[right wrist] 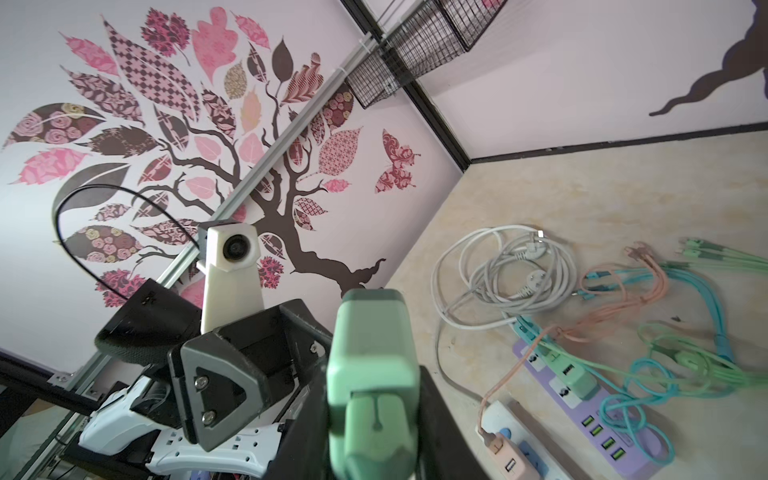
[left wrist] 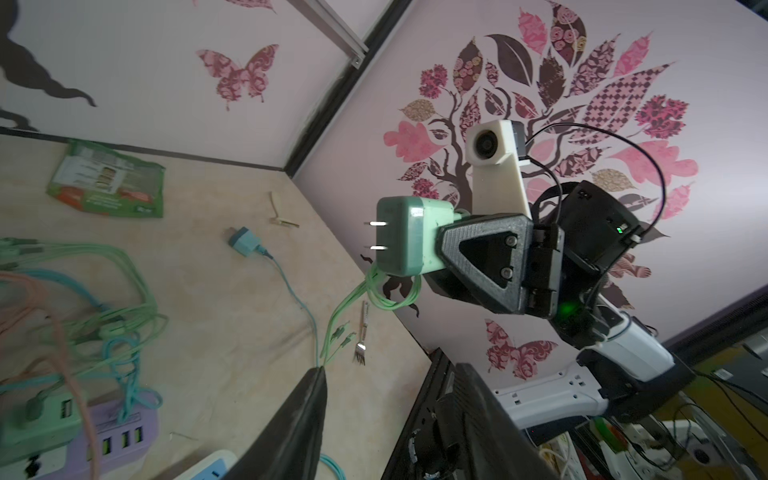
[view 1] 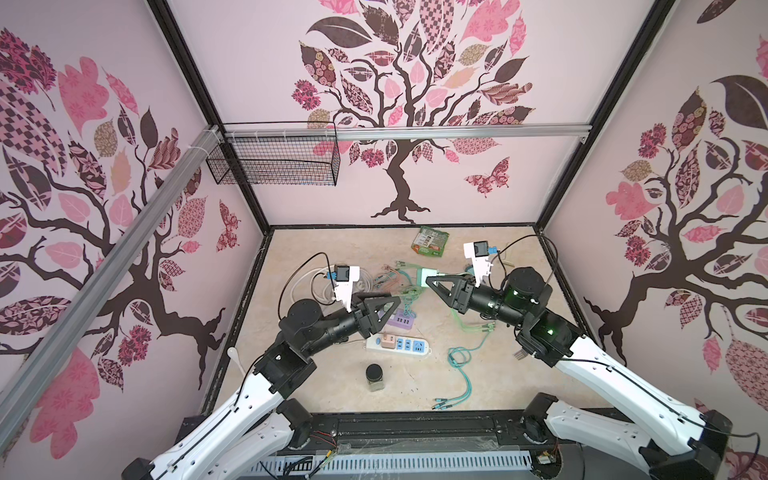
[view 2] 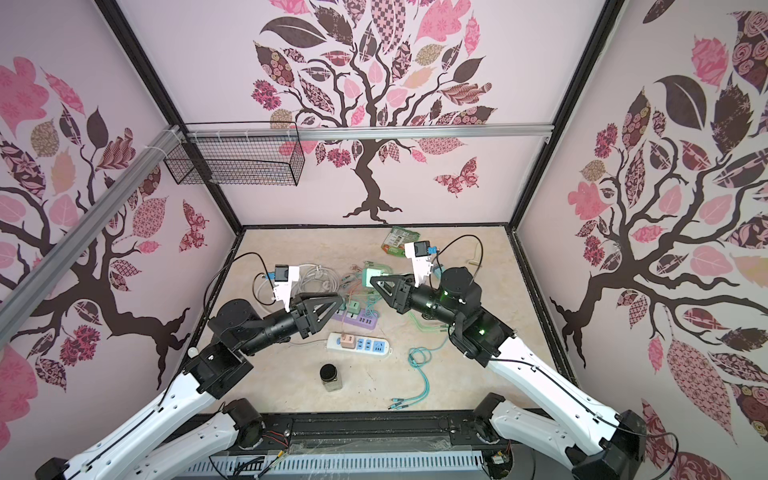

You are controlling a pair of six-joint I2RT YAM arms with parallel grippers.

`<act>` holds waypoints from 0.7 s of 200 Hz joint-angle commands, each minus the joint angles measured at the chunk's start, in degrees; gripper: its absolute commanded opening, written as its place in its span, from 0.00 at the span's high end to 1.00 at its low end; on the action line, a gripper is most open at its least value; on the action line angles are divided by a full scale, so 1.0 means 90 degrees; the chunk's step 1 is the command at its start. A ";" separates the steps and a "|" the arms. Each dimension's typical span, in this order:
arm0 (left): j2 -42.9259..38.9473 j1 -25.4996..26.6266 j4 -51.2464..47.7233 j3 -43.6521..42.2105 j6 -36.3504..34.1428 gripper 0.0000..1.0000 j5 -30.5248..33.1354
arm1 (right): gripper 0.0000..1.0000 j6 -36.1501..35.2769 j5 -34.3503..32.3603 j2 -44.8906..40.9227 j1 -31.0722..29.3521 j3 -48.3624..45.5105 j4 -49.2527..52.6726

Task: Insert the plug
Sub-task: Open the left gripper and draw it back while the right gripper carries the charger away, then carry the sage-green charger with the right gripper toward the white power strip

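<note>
Well, starting at the left, we are looking at a white cable (right wrist: 519, 266) lying coiled on the table (view 1: 353, 245), out of the working lane. Next, we are holding our left gripper (view 1: 395, 300) high near the purple strip (view 1: 405, 322). Its fingers (left wrist: 299, 415) are standing apart with nothing between them, so it is released and empty. We are guessing it is waiting there to steady the strip. A green adapter (view 2: 354, 307) is already sitting in that strip, beside free ports. Just nearer us, the white strip (view 1: 399, 345) is lying with a pink adapter (view 1: 388, 340) plugged in and its blue sockets free.

Moving right, the plug (left wrist: 399, 237) is hanging in the air above the tangle of cables, clear of both strips. Our right gripper (left wrist: 434, 249) is clenching it by the back of its body, which is leaving the two prongs (left wrist: 376, 224) bare and pointing sideways toward the left arm. Its green leads (left wrist: 365, 299) are drooping toward the table. We are judging that the prongs need turning downward before any socket can take them. The trailing leads may also snag on the tangle during lowering.
</note>
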State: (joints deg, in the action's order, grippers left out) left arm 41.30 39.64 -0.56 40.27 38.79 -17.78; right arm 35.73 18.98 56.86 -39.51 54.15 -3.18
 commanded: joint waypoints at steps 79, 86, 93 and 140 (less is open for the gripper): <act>-0.0246 -0.0634 -0.2780 -0.0645 0.0250 0.48 0.1136 | 0.87 -0.1087 0.0254 0.2238 0.0854 0.1994 0.1660; -0.0287 -0.0702 -0.2793 -0.0702 0.0266 0.47 0.1084 | 0.87 -0.1168 0.0254 0.2446 0.0867 0.2224 0.1728; -0.0329 -0.0756 -0.2826 -0.0759 0.0270 0.48 0.1059 | 0.87 -0.1255 0.0264 0.2644 0.0879 0.2420 0.1776; -0.0314 -0.0818 -0.3000 -0.1042 0.0309 0.47 0.1077 | 0.90 -0.1531 -0.0300 0.3491 0.0903 0.3191 0.2388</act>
State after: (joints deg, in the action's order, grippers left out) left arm 38.20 32.60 -26.48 33.41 40.91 -7.81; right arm 24.51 19.33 85.56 -31.70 80.16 14.13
